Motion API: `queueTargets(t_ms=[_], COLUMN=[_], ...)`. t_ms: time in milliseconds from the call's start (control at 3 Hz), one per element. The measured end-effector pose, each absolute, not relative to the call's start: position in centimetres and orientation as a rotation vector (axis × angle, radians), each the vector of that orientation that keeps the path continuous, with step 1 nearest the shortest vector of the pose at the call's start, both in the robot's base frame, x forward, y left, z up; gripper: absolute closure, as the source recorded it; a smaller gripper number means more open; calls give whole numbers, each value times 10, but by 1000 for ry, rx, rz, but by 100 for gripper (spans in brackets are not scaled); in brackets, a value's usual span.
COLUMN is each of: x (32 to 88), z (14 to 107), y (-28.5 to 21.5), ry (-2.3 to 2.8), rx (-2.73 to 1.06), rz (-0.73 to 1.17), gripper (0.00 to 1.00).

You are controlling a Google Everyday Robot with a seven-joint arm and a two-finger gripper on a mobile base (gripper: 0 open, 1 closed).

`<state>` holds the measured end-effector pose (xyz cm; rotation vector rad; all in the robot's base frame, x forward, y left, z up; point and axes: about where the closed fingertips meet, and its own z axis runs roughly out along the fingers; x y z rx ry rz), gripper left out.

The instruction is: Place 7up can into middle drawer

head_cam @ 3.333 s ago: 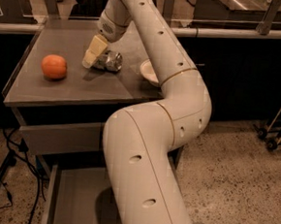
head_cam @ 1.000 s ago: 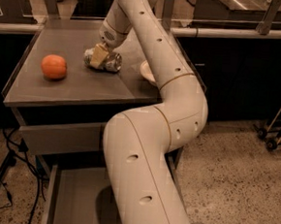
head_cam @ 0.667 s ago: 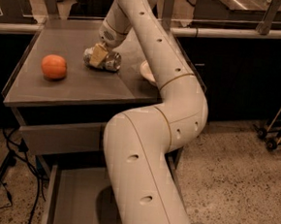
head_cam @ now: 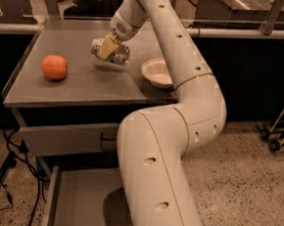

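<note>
Hand (head_cam: 108,48), 7up can (head_cam: 120,54) higher over table (head_cam: 85,83)

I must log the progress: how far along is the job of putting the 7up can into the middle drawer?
Done: the middle drawer stands open below the tabletop. In hand: the gripper is shut on the 7up can, just above the tabletop. Left: carrying the can down into the drawer and releasing it there.

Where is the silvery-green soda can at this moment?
In the camera view's upper left, the small silvery-green soda can is held in the claw just above the grey tabletop, between the round orange fruit and the shallow white bowl.
</note>
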<state>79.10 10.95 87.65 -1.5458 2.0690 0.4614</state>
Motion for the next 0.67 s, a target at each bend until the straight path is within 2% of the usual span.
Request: queueTargets(t_ms=[667], x=[778], z=[911], y=[75], ry=[2068], rx=[-1449], rz=[476], gripper=[100])
